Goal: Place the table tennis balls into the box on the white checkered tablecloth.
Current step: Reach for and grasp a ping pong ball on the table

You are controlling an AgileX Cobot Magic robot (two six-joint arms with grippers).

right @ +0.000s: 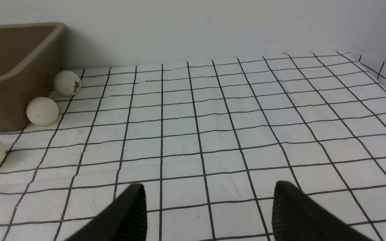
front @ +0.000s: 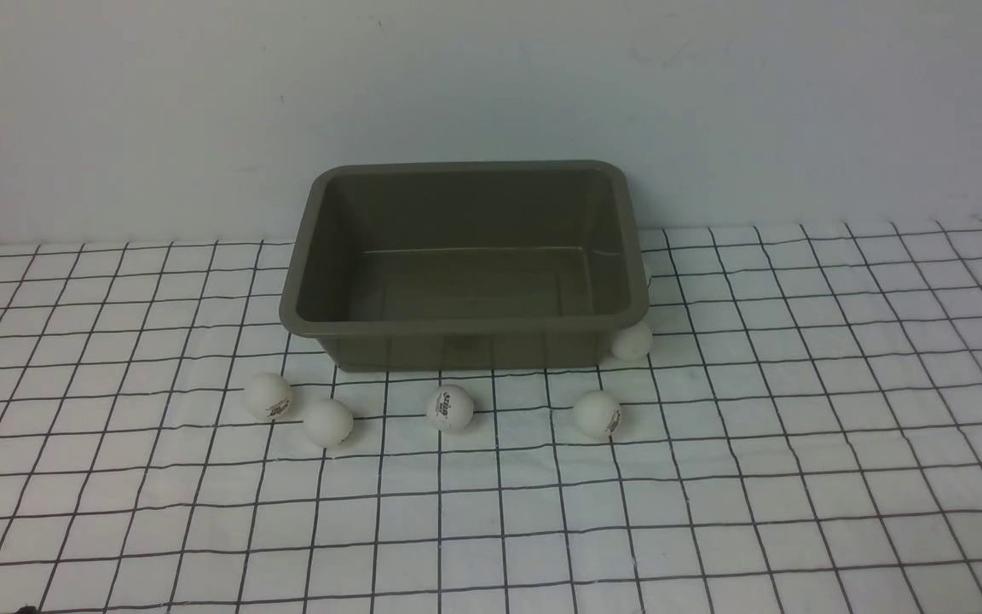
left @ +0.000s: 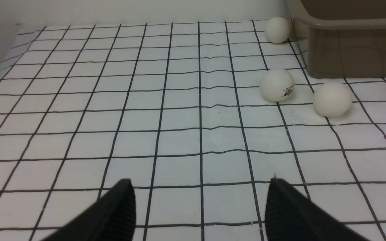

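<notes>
The olive-grey box (front: 465, 322) stands empty at the back middle of the white checkered tablecloth (front: 713, 477). Several white table tennis balls lie on the cloth in front of it: one (front: 268, 396), one (front: 327, 422), one (front: 449, 407), one (front: 597, 414), and one (front: 632, 340) by the box's right front corner. Neither arm shows in the front view. My left gripper (left: 199, 185) is open over bare cloth, with balls (left: 276, 85) (left: 332, 99) ahead near the box (left: 357, 50). My right gripper (right: 209, 189) is open too, with balls (right: 42, 111) (right: 67, 83) beside the box (right: 12, 77).
A plain pale wall rises right behind the box. Another ball (left: 277, 29) sits at the box's left side. The cloth's far right edge (right: 380, 72) drops off near the wall.
</notes>
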